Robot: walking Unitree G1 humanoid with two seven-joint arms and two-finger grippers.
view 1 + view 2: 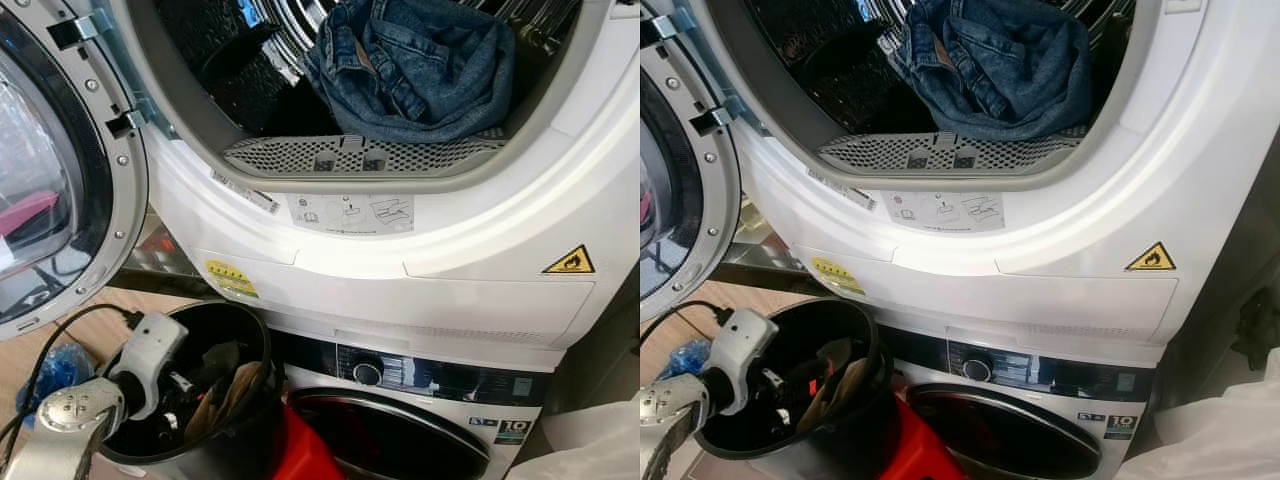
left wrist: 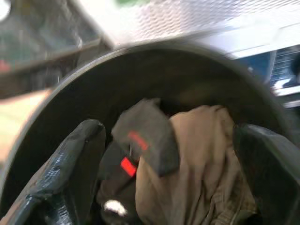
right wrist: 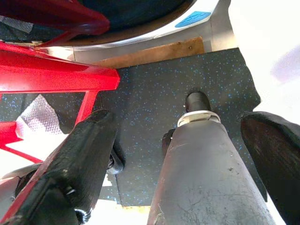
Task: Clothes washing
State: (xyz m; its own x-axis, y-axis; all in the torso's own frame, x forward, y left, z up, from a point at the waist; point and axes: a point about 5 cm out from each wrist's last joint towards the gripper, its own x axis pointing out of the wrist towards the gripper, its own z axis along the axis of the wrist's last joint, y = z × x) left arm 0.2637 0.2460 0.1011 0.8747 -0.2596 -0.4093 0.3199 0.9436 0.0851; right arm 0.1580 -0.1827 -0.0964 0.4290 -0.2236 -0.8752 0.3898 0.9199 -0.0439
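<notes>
The dryer (image 1: 470,250), stacked on a washing machine (image 1: 420,395), stood with its round door (image 1: 60,170) swung wide to the robot's left. Inside the drum, blue jeans (image 1: 420,65) lay bunched just behind the perforated lint filter (image 1: 360,155) at the opening's lower lip. Below and to the left, a black bucket (image 1: 250,330) held a tan garment (image 2: 206,164) and a dark cloth with red marks (image 2: 140,145). The left pincer (image 2: 168,173) reached down into the bucket from above, its fingers (image 2: 75,164) spread apart on either side of the clothes, closed on nothing. The right pincer (image 3: 187,159) hung low over dark speckled flooring (image 3: 150,93), fingers apart, beside a red frame (image 3: 56,75). A yellow flame warning sticker (image 1: 569,262) marked the dryer's front panel.
</notes>
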